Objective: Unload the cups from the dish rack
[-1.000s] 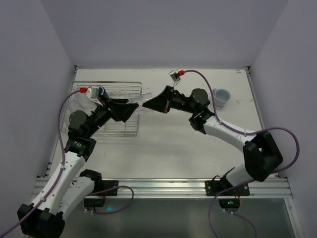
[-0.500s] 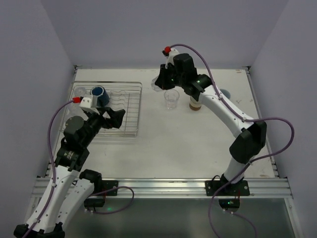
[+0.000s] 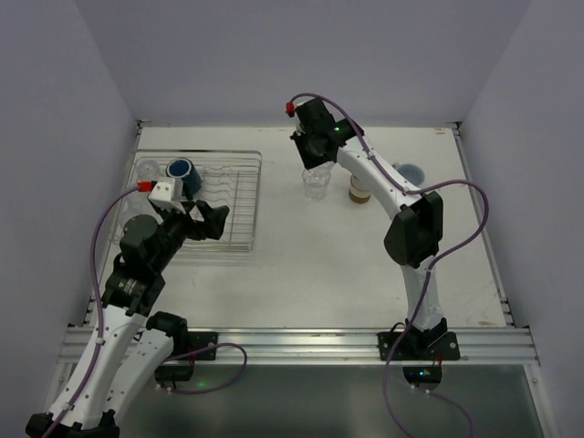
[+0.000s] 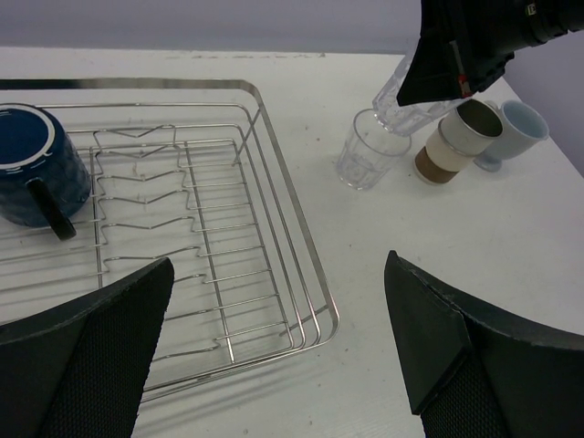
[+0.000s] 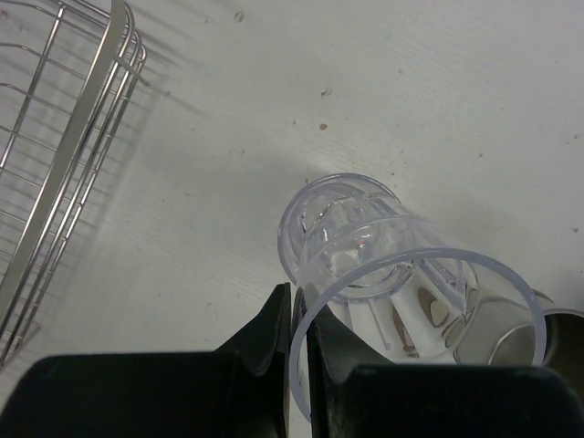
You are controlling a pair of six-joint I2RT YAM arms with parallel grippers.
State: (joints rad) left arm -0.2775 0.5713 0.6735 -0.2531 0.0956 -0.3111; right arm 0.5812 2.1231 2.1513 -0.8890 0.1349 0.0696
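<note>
Three cups stood on the surface under the right pincer: standing tumbler, brown-tan cup, pale blue cup | right pincer clenched on held tumbler by its rim | left pincer released over dish rack | dark blue mug, ahead-left of it, was not yet unloaded.

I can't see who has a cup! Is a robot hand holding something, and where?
The right gripper pinches a clear tumbler by its rim, the wall between its fingers. The left gripper is open and empty.
</note>
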